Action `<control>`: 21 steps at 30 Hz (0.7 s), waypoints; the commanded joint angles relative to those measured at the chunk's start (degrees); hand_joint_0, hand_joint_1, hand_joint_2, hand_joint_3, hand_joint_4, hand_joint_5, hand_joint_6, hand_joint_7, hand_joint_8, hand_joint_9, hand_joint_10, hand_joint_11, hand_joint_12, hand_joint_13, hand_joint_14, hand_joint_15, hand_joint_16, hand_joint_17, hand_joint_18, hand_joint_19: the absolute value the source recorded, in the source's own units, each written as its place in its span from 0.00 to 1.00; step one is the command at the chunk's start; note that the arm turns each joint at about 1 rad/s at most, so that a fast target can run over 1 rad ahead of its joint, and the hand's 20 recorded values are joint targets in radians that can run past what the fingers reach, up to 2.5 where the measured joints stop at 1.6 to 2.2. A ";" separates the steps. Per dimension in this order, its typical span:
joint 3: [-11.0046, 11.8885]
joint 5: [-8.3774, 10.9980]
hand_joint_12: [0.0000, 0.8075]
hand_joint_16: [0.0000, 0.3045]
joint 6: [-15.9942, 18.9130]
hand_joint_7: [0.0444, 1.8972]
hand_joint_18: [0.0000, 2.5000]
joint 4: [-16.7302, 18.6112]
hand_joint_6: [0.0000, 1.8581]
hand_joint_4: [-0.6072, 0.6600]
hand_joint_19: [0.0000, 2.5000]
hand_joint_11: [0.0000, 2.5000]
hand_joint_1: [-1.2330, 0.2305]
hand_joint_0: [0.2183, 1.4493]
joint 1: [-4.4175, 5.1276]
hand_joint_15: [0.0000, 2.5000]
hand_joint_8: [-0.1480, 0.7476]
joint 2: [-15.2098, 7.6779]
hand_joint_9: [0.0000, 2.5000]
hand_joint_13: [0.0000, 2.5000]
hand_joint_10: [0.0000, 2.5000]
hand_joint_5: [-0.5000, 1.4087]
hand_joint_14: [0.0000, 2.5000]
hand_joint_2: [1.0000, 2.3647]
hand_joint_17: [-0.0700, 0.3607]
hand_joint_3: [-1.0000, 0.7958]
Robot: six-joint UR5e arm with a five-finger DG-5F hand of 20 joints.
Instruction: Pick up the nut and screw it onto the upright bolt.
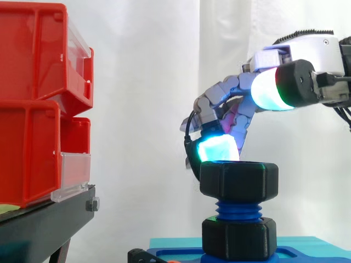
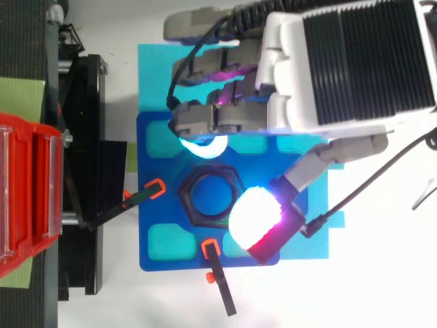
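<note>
A black hex nut sits on top of the upright blue bolt, with thread showing beneath it. In the top view the nut rings the bolt's blue end. A second black nut sits at the bolt's foot on the blue base plate. My hand hovers over the nut with its fingers bent down. One cyan fingertip is down behind the nut's far rim. The thumb pad is well above the nut's opposite edge. Nothing is held.
Stacked red bins stand on a black stand to the left of the bolt. Two black clamps with orange tips hold the plate, which lies on a cyan mat.
</note>
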 commanded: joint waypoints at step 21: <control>4.32 0.16 0.34 0.08 -0.74 0.49 0.11 -2.41 0.27 0.70 0.00 0.00 0.78 0.23 0.38 0.00 0.49 -0.09 0.40 0.27 0.00 0.22 0.00 0.00 0.28 0.28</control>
